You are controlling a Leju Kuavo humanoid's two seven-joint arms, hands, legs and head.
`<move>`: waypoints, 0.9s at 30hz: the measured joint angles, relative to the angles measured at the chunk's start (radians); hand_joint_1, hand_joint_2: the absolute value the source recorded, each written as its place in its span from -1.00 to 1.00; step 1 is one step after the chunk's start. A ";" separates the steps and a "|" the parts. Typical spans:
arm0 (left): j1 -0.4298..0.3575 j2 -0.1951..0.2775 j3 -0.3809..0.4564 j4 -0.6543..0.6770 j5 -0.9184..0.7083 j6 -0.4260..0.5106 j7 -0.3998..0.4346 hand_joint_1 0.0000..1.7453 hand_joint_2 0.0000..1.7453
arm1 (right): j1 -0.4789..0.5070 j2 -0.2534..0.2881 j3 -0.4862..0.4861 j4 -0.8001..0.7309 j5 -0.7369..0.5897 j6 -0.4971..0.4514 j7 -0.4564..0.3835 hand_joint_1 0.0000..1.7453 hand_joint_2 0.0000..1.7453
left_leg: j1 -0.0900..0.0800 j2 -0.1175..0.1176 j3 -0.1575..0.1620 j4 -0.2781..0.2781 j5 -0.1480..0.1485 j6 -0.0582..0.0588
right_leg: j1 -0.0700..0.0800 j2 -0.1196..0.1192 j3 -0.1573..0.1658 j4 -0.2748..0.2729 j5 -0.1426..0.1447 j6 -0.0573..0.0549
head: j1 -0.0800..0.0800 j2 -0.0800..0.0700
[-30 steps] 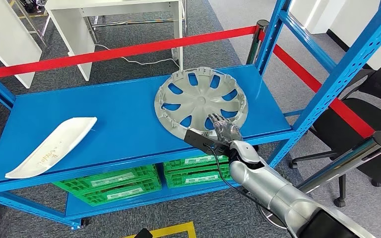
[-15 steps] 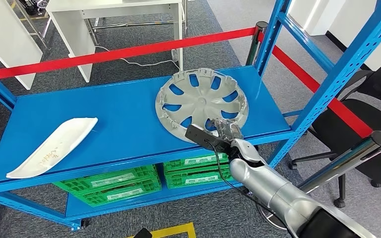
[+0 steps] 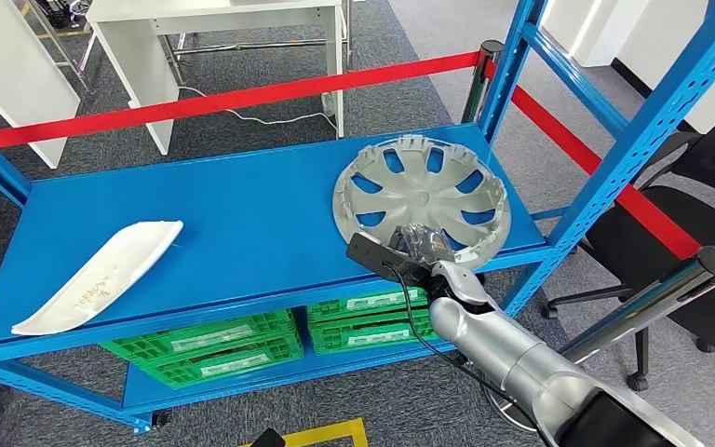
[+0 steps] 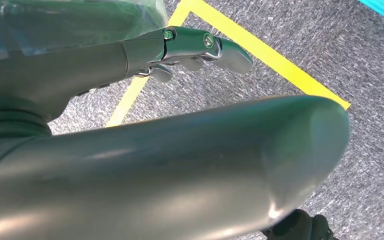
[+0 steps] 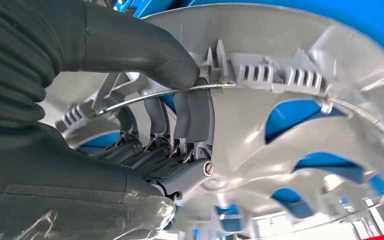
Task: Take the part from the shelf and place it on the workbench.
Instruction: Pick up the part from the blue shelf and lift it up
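Head view: the grey hubcap lies on the blue shelf, at its right end and close to the front edge, its hollow back facing up and blue showing through its slots. The right hand reaches in from below on a silver arm and grips the hubcap's near rim, with a black camera block just beside the wrist. Well apart, at the shelf's left end, lies a long white part. Green crates sit on the lower level under the shelf. A red barrier tape runs behind the rack, a white desk stands beyond it on the grey carpet, and a black office chair stands at the right.

Left wrist view: the left hand hangs over grey carpet crossed by a yellow floor line. Its dark fingers are stretched out open with nothing between them; a thick grey thumb lies across most of the picture.

Right wrist view: the right hand pinches the hubcap at its rim, the thumb pressing one face and the darker fingers hooked over the clips and wire ring on the other.
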 joint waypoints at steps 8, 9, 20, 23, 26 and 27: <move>0.000 0.000 0.000 0.000 0.002 0.001 -0.001 -1.00 -1.00 | 0.000 -0.001 0.000 0.000 -0.003 0.001 0.000 1.00 1.00 | 0.000 0.000 0.000 0.000 0.000 0.000 | 0.000 0.000 0.000 0.000 0.000 0.000 | 0.000 0.000; 0.000 0.000 0.000 0.000 0.003 0.001 -0.001 -1.00 -1.00 | 0.000 -0.001 0.000 0.000 -0.004 0.001 0.000 1.00 1.00 | 0.000 0.000 0.000 0.000 0.000 0.000 | 0.000 0.000 0.000 0.000 0.000 0.000 | 0.000 0.000; 0.000 0.000 0.000 0.000 0.003 0.007 -0.002 -1.00 -1.00 | -0.001 -0.002 -0.001 0.000 -0.019 -0.022 -0.001 1.00 1.00 | 0.000 0.000 0.000 0.000 -0.001 -0.001 | 0.000 0.000 0.000 0.000 0.000 -0.001 | 0.000 0.000; 0.000 0.000 0.000 0.000 0.001 0.007 -0.002 -1.00 -1.00 | -0.001 -0.003 -0.002 0.001 -0.028 -0.043 -0.008 1.00 1.00 | 0.000 0.000 0.000 0.000 -0.001 -0.001 | 0.000 0.000 0.000 0.000 0.000 -0.001 | 0.000 0.000; 0.000 0.000 0.000 0.000 -0.003 0.007 -0.002 -1.00 -1.00 | -0.001 -0.004 -0.006 0.002 -0.040 -0.068 -0.022 1.00 1.00 | 0.000 0.000 0.000 0.000 -0.001 -0.001 | 0.000 0.000 0.000 0.000 0.000 -0.001 | 0.000 0.000; 0.000 0.000 0.000 0.000 -0.004 0.007 -0.002 -1.00 -1.00 | -0.002 -0.004 -0.008 0.002 -0.044 -0.077 -0.026 1.00 1.00 | 0.000 0.000 0.000 0.000 -0.001 -0.001 | 0.000 0.000 0.000 0.000 0.000 -0.001 | 0.000 0.000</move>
